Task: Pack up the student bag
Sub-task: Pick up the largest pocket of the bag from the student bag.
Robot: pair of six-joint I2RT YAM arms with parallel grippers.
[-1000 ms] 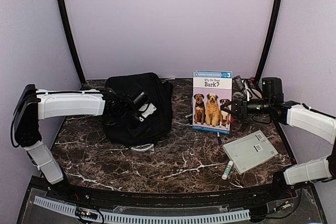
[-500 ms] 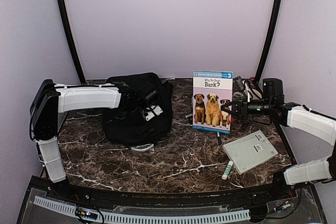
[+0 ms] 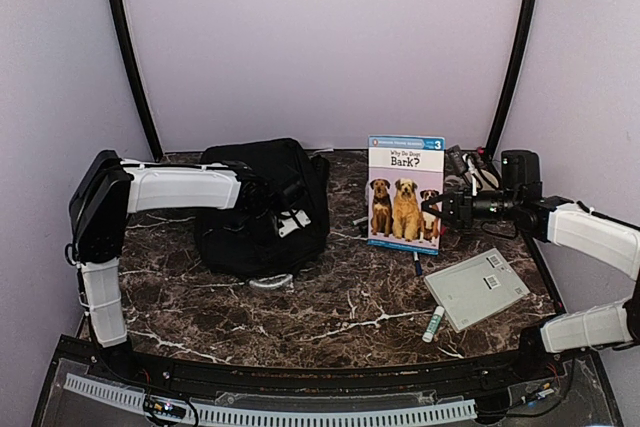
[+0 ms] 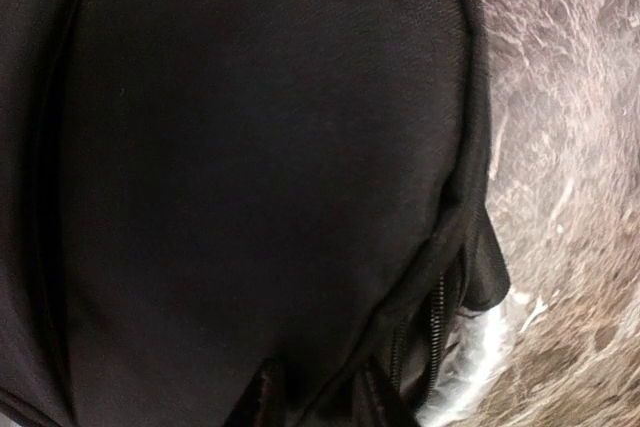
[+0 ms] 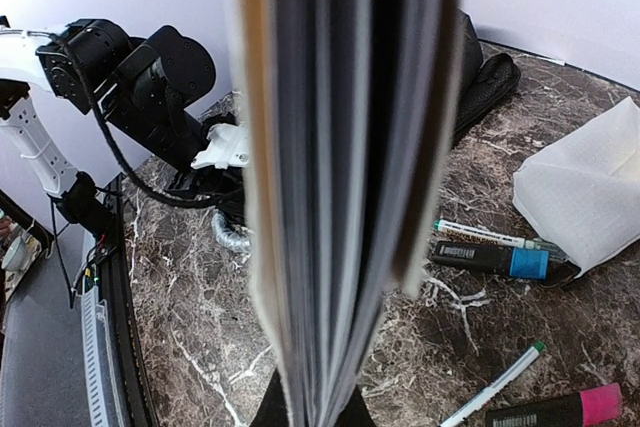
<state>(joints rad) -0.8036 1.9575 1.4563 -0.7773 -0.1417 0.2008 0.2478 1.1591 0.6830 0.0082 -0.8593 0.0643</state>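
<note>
- Top view: my left hand (image 3: 290,215) is stretched out over the student bag (image 3: 235,247), which lies flat on the counter (image 3: 330,307) straight under it. The hand sits low on the black fabric.
- The bag's pale loop handle (image 3: 270,281) pokes out at the bag's near edge, on my side of the left hand.
- My right hand (image 3: 437,212) is clamped on the edge of a book (image 3: 403,192) with dogs on the cover. It holds the book upright, with the bag well off on the book's far side.
- Nearer me than the right hand lie a grey flat pack (image 3: 477,289) and a white marker (image 3: 432,324). A dark pen (image 3: 417,264) lies just below the book.
- Left wrist view: black bag fabric (image 4: 250,167) fills nearly everything ahead of the hand, with a zipper (image 4: 435,332) running down the right side and marbled counter (image 4: 570,147) beyond it. I cannot tell whether this hand is open, closed or pinching the cloth — the fingers are lost against the black.
- Right wrist view: the book's page edge (image 5: 340,167) stands straight up out of the closed right hand (image 5: 310,402).
- Past the book, the left arm (image 5: 130,67) shows to one side. To the other side lie a blue-capped marker (image 5: 490,259), a white sheet (image 5: 585,192), a green-tipped pen (image 5: 495,382) and a pink highlighter (image 5: 560,412).
</note>
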